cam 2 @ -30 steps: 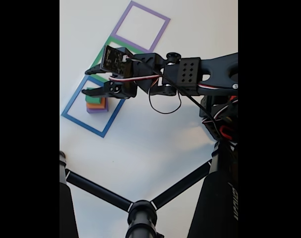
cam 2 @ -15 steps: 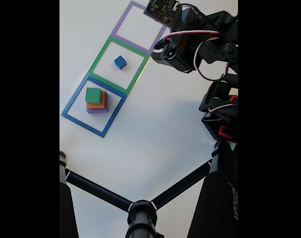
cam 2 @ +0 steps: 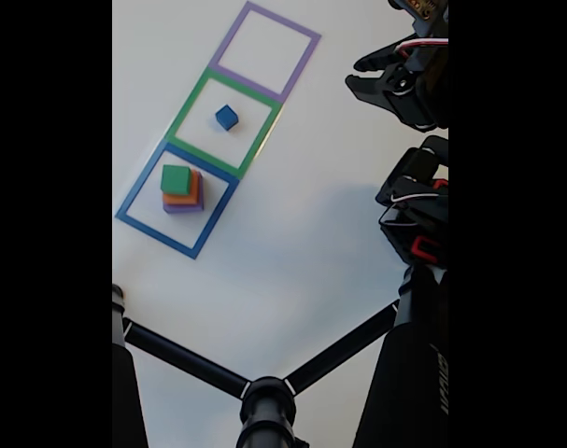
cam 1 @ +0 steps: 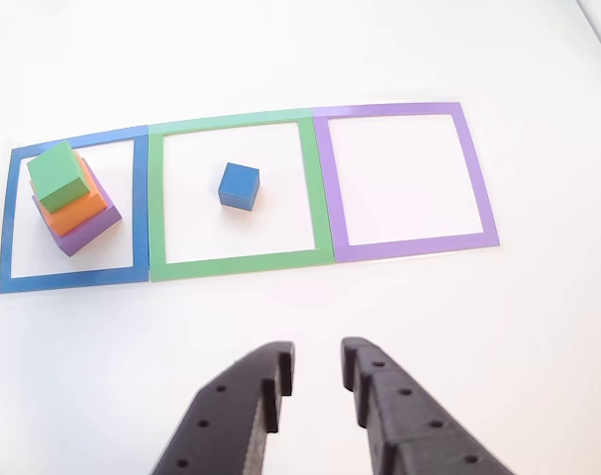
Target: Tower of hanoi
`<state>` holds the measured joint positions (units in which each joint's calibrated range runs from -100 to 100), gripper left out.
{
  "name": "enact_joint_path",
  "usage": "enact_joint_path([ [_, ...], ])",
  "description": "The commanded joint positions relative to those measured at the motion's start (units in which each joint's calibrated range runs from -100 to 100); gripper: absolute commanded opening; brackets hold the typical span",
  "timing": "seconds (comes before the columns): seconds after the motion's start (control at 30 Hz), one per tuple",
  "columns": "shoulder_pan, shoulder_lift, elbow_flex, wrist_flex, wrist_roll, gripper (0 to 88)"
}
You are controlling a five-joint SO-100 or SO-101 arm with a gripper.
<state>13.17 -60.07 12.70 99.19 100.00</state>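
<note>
The table (cam 1: 538, 317) is white, smooth and flat. On it are three flat square outlines in a row, edge to edge: a blue outline (cam 1: 74, 282), a green outline (cam 1: 243, 263) in the middle and a purple outline (cam 1: 419, 243). They look like thin frames with bare white inside. In the blue outline sits a little stack of three dull, square blocks. The purple block (cam 1: 85, 233) is at the bottom, wide and flat. The orange block (cam 1: 80, 211) lies on it and is a bit smaller. The green block (cam 1: 60, 172) is on top and is chunkier. In the fixed view the same stack shows, green block (cam 2: 176, 178) uppermost. The small blue cube (cam 1: 239, 186) sits alone inside the green outline, well apart from the stack; it has sharp corners and plain sides. The gripper (cam 1: 316, 368) is black hard plastic with small round holes along its two fingers (cam 1: 379, 396). Its tips are a little way apart and it holds nothing. It hangs over bare table, well away from the blocks. In the fixed view the gripper (cam 2: 360, 77) is off to the right of the outlines. Black tripod legs (cam 2: 185, 362) cross the bottom of that view.
</note>
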Motion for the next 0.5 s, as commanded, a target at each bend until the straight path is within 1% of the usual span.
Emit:
enact_joint_path([
  [0.0, 0.83, 1.0, 2.11, -0.49, 0.0, 4.5],
  [0.07, 1.31, 0.76, 6.39, -3.24, 0.0, 7.4],
  [0.13, 1.98, -0.37, 12.84, -8.67, 0.0, 15.3],
  [0.17, 2.37, -1.01, 16.93, -12.47, 0.0, 20.2],
  [0.23, 2.75, -2.31, 25.11, -21.46, 0.0, 25.3],
  [0.37, 3.13, -3.19, 41.3, -41.38, 0.0, 29.9],
  [0.47, 2.56, -2.47, 52.39, -57.9, 0.0, 31.7],
])
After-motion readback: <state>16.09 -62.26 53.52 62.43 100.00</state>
